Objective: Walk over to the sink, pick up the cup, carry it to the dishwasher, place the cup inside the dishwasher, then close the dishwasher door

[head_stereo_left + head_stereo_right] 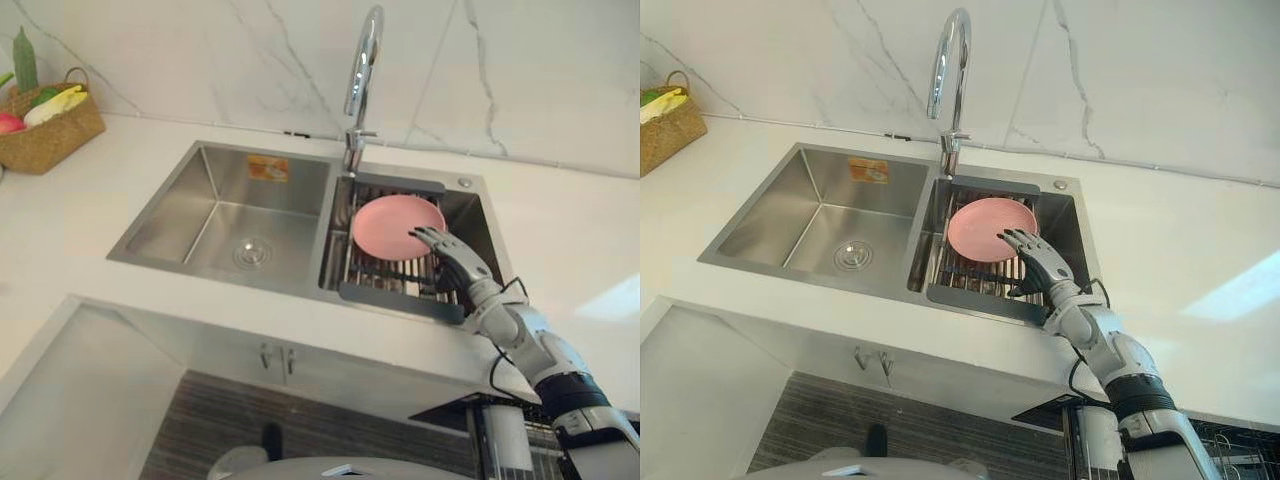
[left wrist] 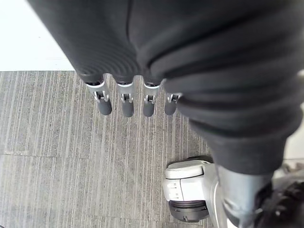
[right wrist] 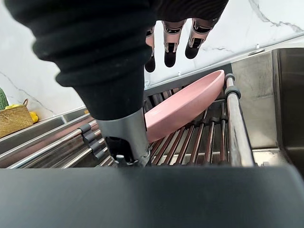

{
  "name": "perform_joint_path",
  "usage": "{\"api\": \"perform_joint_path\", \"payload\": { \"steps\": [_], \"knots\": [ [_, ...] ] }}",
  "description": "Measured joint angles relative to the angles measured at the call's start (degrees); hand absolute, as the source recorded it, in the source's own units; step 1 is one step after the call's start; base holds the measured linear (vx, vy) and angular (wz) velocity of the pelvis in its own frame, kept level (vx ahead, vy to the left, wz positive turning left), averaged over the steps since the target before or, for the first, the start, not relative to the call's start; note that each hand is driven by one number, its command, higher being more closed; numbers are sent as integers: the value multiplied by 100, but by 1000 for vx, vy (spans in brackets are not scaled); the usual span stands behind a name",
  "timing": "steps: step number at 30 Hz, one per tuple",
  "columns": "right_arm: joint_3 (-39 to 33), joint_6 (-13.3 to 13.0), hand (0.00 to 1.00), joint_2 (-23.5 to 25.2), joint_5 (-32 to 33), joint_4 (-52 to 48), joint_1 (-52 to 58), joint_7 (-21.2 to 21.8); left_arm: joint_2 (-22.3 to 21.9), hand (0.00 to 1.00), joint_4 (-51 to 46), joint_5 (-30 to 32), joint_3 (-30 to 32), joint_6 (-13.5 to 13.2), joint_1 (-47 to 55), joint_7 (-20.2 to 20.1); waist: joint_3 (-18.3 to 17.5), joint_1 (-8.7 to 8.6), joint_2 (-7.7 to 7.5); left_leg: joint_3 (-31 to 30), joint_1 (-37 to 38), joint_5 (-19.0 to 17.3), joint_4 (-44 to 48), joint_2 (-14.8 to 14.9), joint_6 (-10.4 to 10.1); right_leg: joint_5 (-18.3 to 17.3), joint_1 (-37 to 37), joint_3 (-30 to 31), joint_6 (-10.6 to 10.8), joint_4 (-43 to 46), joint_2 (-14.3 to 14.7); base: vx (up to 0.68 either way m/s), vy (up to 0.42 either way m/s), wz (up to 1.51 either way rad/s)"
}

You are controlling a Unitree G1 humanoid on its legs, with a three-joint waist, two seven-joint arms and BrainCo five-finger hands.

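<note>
Right robot hand, fingers spread and empty, hovers over pink plate.

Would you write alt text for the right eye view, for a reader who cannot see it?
The robot's right hand, fingers open, reaches toward a pink plate resting on a rack in the right basin of a steel sink, beneath a curved tap.

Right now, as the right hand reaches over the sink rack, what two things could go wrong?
1. The pink plate lies tilted on the bars of the rack; the right hand, fingers open, could nudge it into sliding.
2. Its rim looks thin and shallow, so a grasp may slip.
</note>
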Motion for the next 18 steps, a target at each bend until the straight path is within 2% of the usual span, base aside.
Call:
{"api": "perform_joint_path", "payload": {
  "steps": [5,8,12,16,18],
  "knots": [
    [37,150,0,100,-331,31,-1,-105,-5,0,47,0,-7,0,-15,-1,-3,52,6,-4,0,2,0,4,0,0,2,-7,-5,0,5,0,0,0],
    [126,291,0,155,-609,173,-29,-416,-3,0,50,0,-8,0,-18,1,-5,86,4,-22,0,10,0,3,-3,-3,12,-27,-9,1,8,0,0,0],
    [149,338,0,280,-1183,264,-82,-1011,13,0,59,12,-10,2,-16,16,-35,96,-30,-114,-21,40,-1,2,-11,-37,33,-146,-59,7,11,-3,-4,10],
    [363,475,0,288,-1419,277,-93,-1223,26,0,60,18,-10,-1,-16,18,-55,102,-59,-171,-48,70,-1,18,-26,-43,23,-176,-67,9,36,-34,-23,9],
    [493,657,0,294,-1471,284,-113,-1380,26,0,65,18,-10,-1,-15,23,-78,116,-58,-191,-81,61,-1,26,-59,-40,-2,-190,-72,12,43,-41,-8,4]
  ]
}}
